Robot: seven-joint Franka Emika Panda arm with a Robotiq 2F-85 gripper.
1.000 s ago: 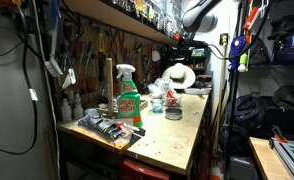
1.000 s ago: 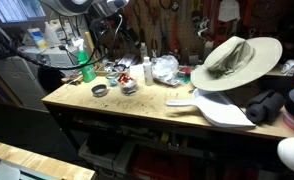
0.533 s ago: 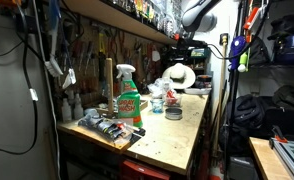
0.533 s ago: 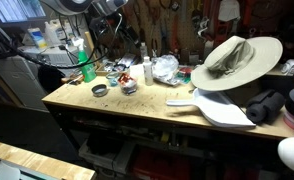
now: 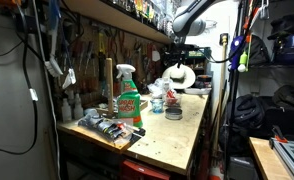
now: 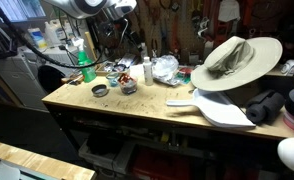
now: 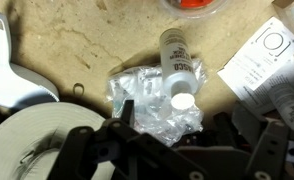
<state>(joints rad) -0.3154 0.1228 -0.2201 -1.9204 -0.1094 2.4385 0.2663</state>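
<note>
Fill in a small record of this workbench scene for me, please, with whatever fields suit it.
setting: cluttered workshop, wooden workbench
jaws: open, empty, held above the bench
beneath the jaws: white bottle with a white cap, upright, beside crumpled clear plastic
nearby: wide-brimmed hat, white dustpan
far end: spray bottle

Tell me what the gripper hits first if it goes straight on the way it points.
Most likely the crumpled clear plastic bag, beside the small white-capped bottle; the open gripper points down at it, though depth is unclear.
</note>
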